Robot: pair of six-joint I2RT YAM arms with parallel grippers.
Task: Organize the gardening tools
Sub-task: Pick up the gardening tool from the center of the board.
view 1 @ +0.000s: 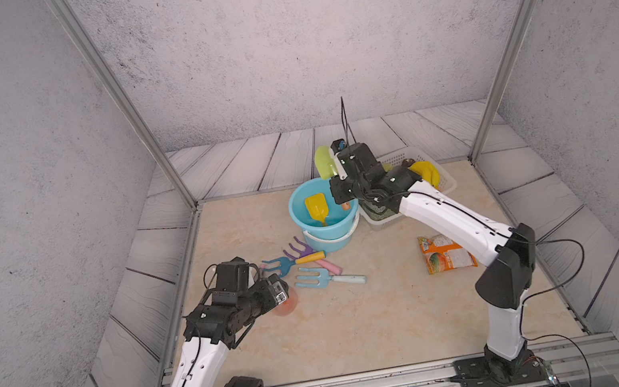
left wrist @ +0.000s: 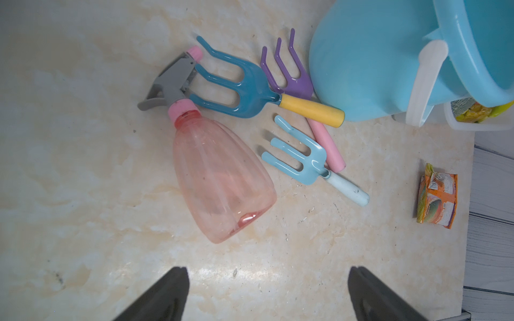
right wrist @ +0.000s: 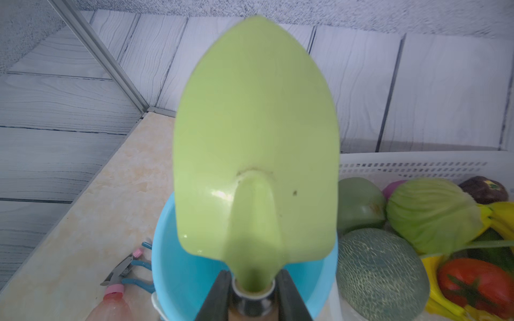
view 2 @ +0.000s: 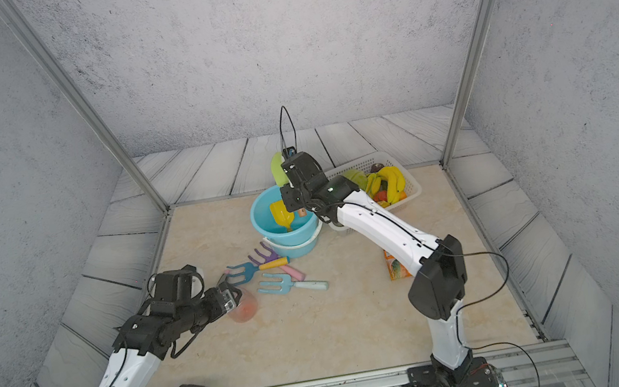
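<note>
Right pincer (right wrist: 254,278): jaws nearly closed, clamped on the metal collar where the green shovel (right wrist: 256,125) meets its wooden handle. The shovel's long axis runs across the pincer's own line. The blade points up and away, toward the back wall, and the handle end points down. In both top views the blade (view 1: 323,163) stands above the far rim of the blue bucket (view 1: 297,217), and the handle tip appears to dip inside it, beside the yellow trowel (view 1: 316,206) already lying there. Judged from this, the shovel is placed for release into the bucket. The white basket (right wrist: 417,164) of fruit and vegetables is just beside the bucket.

Left pincer (left wrist: 267,269): jaws spread wide, holding nothing, above the counter (left wrist: 83,166). Directly ahead lies the pink spray bottle (left wrist: 219,178) on its side, with its base toward the pincer and its grey trigger head away. Its long axis therefore runs roughly across the line between the two jaws. Past it, toward the bucket, lie the teal fork (left wrist: 244,91), the purple rake (left wrist: 292,77) and the light-blue fork (left wrist: 303,161). The teal fork's tines touch the bottle's trigger head. The left arm is much the nearer to all four. The orange packet (left wrist: 436,197) lies well apart.
</note>
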